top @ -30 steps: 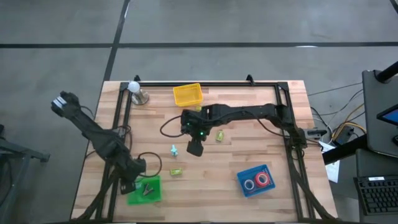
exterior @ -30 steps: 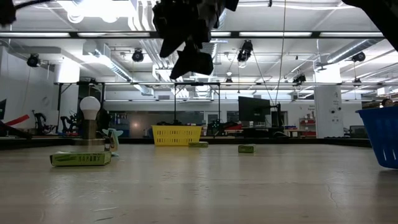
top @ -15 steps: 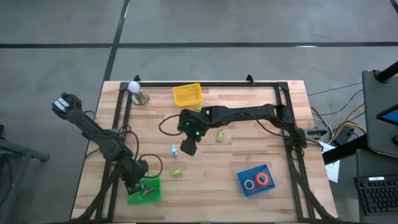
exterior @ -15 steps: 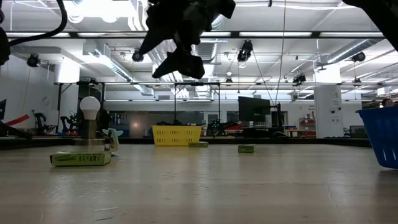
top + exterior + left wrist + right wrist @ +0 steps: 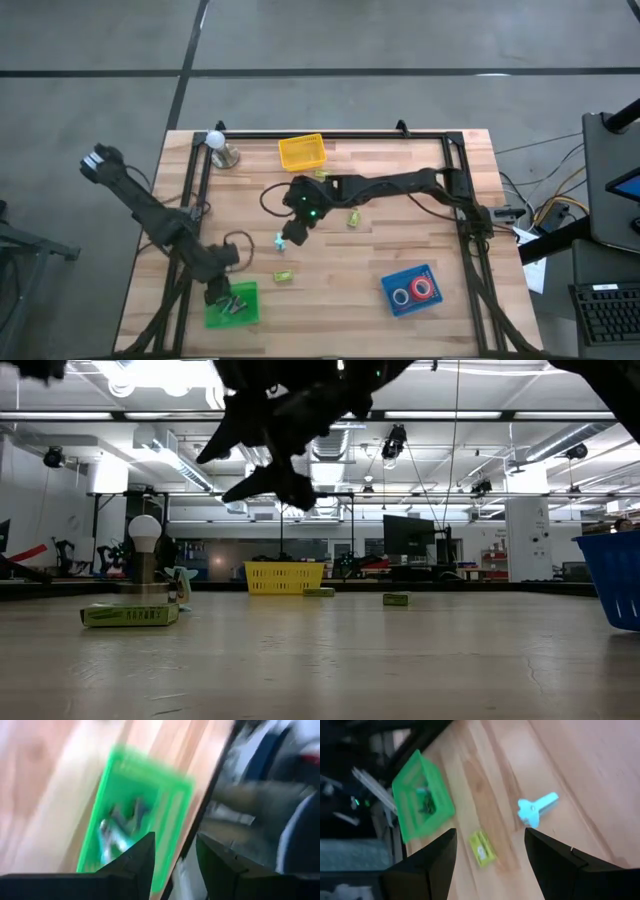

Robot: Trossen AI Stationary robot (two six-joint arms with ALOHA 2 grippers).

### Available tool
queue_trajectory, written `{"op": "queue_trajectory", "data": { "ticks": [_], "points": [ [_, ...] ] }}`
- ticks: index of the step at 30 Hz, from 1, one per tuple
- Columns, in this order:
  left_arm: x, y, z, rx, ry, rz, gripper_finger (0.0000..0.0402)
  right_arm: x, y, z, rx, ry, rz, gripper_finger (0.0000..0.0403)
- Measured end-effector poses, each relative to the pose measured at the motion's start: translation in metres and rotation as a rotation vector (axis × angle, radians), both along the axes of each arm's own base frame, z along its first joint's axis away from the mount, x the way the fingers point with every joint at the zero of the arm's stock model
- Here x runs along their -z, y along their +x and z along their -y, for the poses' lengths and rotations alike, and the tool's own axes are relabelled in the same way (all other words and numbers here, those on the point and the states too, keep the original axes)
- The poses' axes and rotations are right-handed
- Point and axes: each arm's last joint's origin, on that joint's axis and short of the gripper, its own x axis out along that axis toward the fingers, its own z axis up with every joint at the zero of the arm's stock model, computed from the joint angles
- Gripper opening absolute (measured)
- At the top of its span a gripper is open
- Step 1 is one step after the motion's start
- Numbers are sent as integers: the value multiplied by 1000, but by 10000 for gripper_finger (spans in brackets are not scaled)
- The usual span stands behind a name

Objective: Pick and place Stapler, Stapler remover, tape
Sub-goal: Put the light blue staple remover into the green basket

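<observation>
My right gripper (image 5: 293,236) hangs open and empty above the table's middle, right beside a small teal tool (image 5: 279,241) that lies flat on the wood; the tool also shows in the right wrist view (image 5: 536,809). A yellow-green box (image 5: 283,275) lies nearer the front edge. Two more boxes (image 5: 353,217) (image 5: 320,173) lie farther back. Red and pink tape rolls (image 5: 413,292) lie in the blue tray (image 5: 392,284). My left gripper (image 5: 215,291) is open and empty at the left edge of the green tray (image 5: 245,312), which holds small dark tools (image 5: 120,822).
A yellow basket (image 5: 302,152) stands at the back centre. A light bulb on a base (image 5: 217,142) stands at the back left. A black frame (image 5: 330,134) runs along the table's back and sides. Bare wood lies between the teal tool and the blue tray.
My right gripper has gone toward the table's left edge, nearing the teal tool, and has tipped so that its fingers slant down and leftward. It stays open. The things on the table have kept their places.
</observation>
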Motion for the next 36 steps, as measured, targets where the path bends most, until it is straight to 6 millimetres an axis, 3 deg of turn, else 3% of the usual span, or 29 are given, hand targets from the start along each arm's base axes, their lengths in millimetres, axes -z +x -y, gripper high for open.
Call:
{"op": "queue_trajectory", "data": {
  "ticks": [6,11,21,26,31,36],
  "points": [
    [-40,-10,-22,-275,23,280,142,35,-4,2,142,214,14,223],
    [-70,-15,-34,-372,73,515,140,63,-15,4,261,349,-43,219],
    [-115,-20,-47,-547,243,813,140,82,-12,6,366,489,-15,219],
    [-128,-24,-51,-530,309,862,140,94,-11,8,406,519,-61,219],
    [-128,-24,-52,-526,315,864,140,107,-4,7,407,533,-90,219],
    [-125,-23,-50,-521,324,858,140,108,6,8,396,538,-69,219]
  ]
}}
